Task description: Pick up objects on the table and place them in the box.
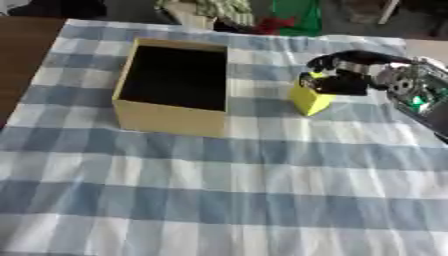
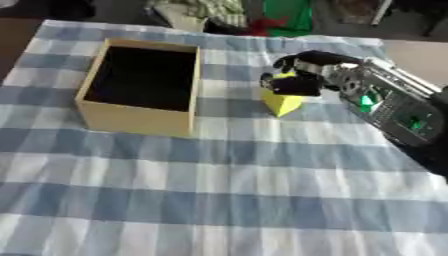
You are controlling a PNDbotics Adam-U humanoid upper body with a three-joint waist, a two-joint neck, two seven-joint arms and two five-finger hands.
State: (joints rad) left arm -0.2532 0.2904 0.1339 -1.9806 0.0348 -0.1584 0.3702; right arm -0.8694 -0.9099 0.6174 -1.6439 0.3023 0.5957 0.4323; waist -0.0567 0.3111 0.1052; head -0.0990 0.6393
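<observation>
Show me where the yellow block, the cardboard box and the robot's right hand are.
yellow block (image 1: 311, 101): left eye view, on its lit front face below the fingers.
cardboard box (image 1: 166, 119): left eye view, on its near outer wall.
right hand (image 2: 302, 85): right eye view, on the black fingers curled round the block.

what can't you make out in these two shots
- Floor of the open tan cardboard box: black with shadow in both views.
- Top of the yellow block: hidden by the black right hand, curled round it.
- Whether the block touches the blue checked tablecloth: blurred.
- Left hand: in neither view.
</observation>
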